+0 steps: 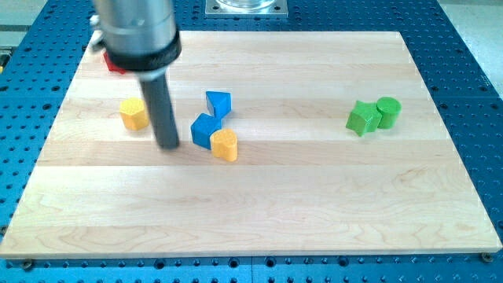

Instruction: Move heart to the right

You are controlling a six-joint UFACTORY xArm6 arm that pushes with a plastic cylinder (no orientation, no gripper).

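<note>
My tip rests on the wooden board at the view's left. An orange heart-shaped block lies to the tip's right, about a block's width away, touching a blue cube. A second blue block, wedge-like, sits just above them. A yellow-orange block lies left of the rod; its shape is hard to tell.
A green star-like block and a green cylinder touch each other at the view's right. A red block at the top left is mostly hidden behind the arm's body. A blue perforated table surrounds the board.
</note>
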